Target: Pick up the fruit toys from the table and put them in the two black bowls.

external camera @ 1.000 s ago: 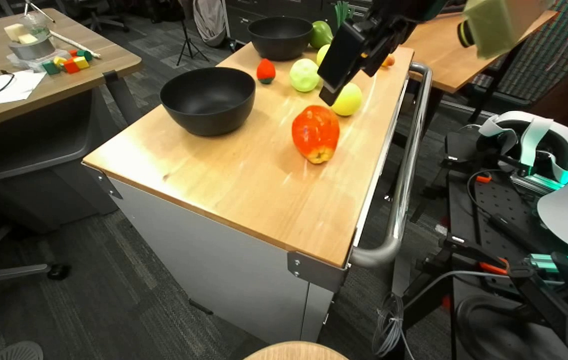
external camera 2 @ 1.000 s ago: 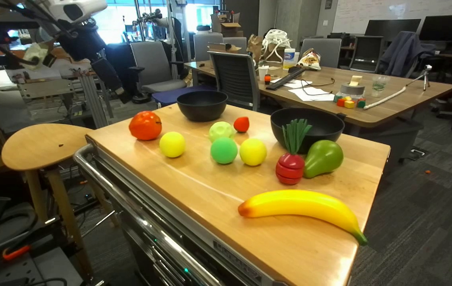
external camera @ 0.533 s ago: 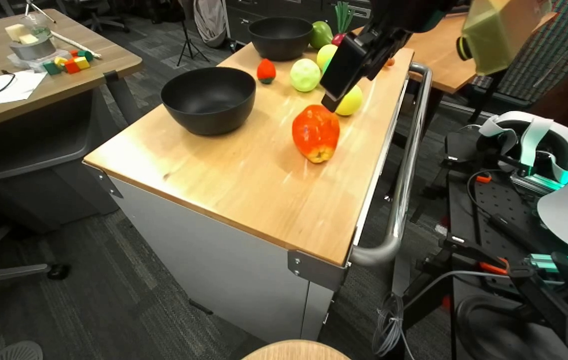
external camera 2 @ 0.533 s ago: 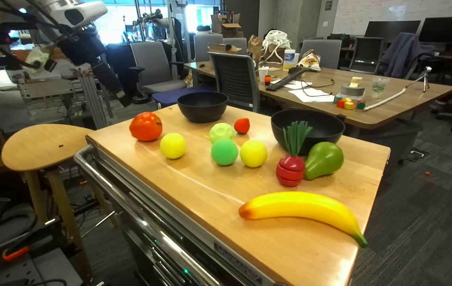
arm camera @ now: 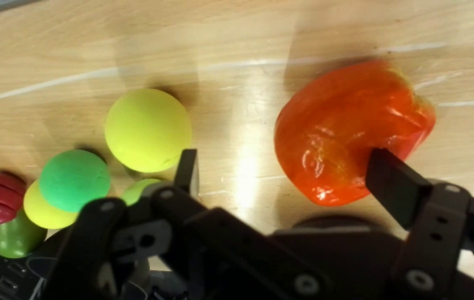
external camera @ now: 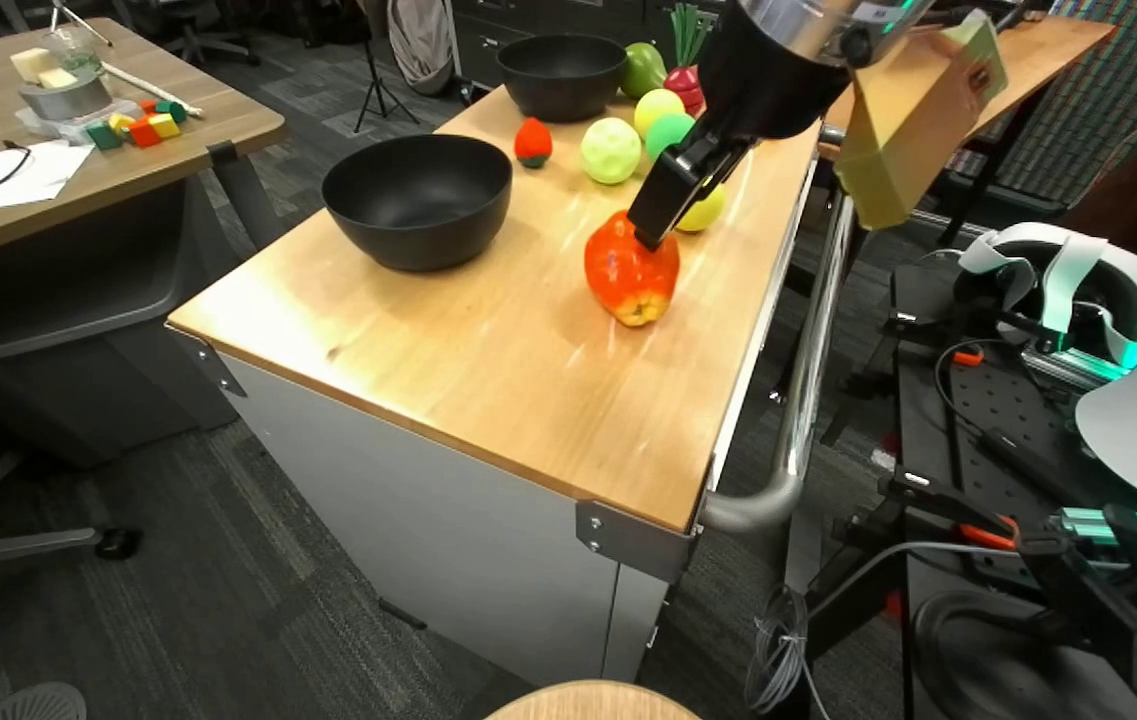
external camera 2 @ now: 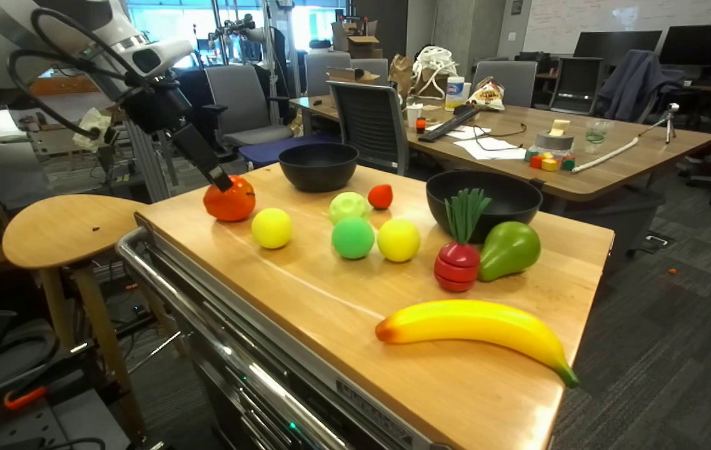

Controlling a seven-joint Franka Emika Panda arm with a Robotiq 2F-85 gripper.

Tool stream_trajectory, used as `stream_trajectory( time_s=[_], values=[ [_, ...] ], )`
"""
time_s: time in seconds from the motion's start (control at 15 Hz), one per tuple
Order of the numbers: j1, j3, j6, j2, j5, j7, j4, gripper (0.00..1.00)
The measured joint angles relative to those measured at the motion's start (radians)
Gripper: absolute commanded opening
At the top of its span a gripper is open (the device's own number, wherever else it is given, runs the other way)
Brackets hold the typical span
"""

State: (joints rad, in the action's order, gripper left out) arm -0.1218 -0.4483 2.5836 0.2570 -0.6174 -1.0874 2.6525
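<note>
A red-orange fruit toy (external camera: 628, 280) lies on the table and also shows in the wrist view (arm camera: 328, 129). My gripper (arm camera: 284, 152) is open and empty. In the wrist view its right finger overlaps the red-orange fruit and its left finger is near a yellow ball (arm camera: 148, 130). In an exterior view the gripper (external camera 2: 224, 182) is low at the red-orange fruit; I cannot tell whether they touch. A black bowl (external camera: 418, 225) stands near the fruit, and another black bowl (external camera 2: 439, 209) stands farther along. A strawberry (external camera 2: 380, 197), pear (external camera 2: 510, 251) and banana (external camera 2: 474, 322) lie on the table.
A second yellow ball (external camera 2: 399, 240), a green ball (external camera 2: 352, 238), a pale green ball (external camera 2: 347, 206) and a red radish (external camera 2: 457, 265) with green leaves sit among the fruit. A metal rail (external camera: 813, 330) runs along one table side. A wooden stool (external camera 2: 67, 228) stands beside the table.
My gripper has come down and moved towards the red-orange fruit. The fruit and bowls have stayed in place.
</note>
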Motion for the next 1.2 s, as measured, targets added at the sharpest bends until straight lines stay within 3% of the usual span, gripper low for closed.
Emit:
stream_trajectory(
  time_s=[0.4,1.2],
  values=[
    [-0.024,-0.009,0.037,-0.101,-0.125,-0.073,-0.057,1.00],
    [-0.028,0.006,0.157,-0.129,-0.105,-0.077,-0.079,1.00]
  ],
)
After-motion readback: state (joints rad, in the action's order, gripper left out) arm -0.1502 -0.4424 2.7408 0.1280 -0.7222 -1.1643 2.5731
